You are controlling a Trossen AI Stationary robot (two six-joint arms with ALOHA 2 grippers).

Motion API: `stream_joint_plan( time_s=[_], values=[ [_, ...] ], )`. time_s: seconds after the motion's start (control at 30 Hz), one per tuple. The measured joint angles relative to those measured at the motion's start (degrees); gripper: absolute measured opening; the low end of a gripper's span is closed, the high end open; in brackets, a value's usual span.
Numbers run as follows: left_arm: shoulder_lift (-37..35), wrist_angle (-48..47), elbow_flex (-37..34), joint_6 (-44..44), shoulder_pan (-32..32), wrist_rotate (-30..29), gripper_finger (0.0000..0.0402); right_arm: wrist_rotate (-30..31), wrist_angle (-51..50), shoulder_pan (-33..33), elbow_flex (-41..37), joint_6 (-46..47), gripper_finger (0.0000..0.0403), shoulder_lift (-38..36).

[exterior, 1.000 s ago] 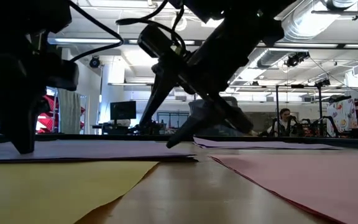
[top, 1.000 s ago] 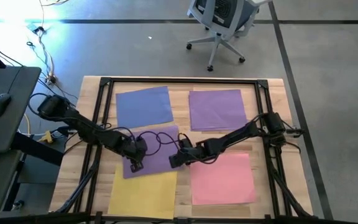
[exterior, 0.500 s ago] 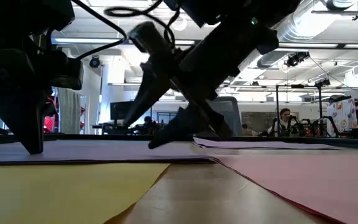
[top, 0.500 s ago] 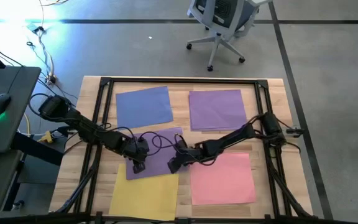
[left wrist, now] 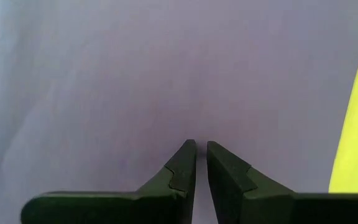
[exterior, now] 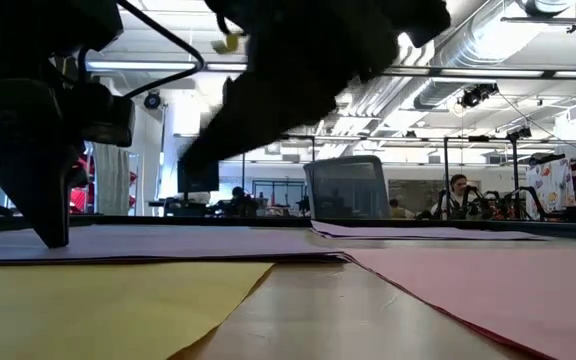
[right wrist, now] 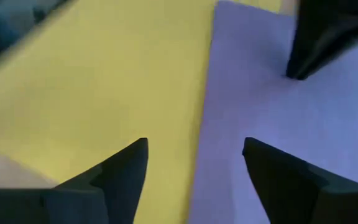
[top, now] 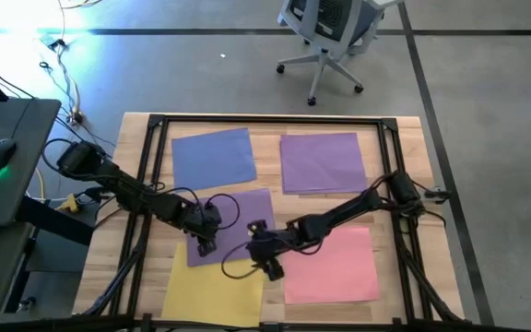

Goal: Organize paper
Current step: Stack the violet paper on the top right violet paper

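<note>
On the tabletop's (top: 404, 129) left half, the left end effector (top: 203, 244) was clenched, holding nothing, tips pressed down on the loose thin purple rectangular sheet (top: 238, 217) near its front-left corner. That sheet lay skewed mid-table, long axis roughly left-right, front edge overlapping the thin yellow rectangular sheet (top: 212, 293). Just right of it, the right end effector (top: 271, 268) was released, fingers spread, hovering over the purple/yellow edge at the sheet's front-right corner; purple lay behind it, yellow in front. Both arms were close; left already touched it. Periwinkle blue sheet (top: 212, 159) and purple stack (top: 322, 162) sat flat at back, pink sheet (top: 332, 266) front-right. All plain, matte, uncreased.
</note>
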Motion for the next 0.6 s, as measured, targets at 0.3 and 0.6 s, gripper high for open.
stream_joint_plan(
  time_s=[0.3, 0.6],
  values=[
    [0.00, 0.02, 0.00, -1.21, -0.01, 1.06, 0.0019, 3.96, 4.02, -0.34, 0.75, -5.98, 0.0257, 5.98],
    [0.00, -0.05, 0.00, -1.51, -0.02, 1.42, 0.0019, 18.36, 3.71, 0.56, 1.08, -5.60, 0.0214, 6.97]
  ],
)
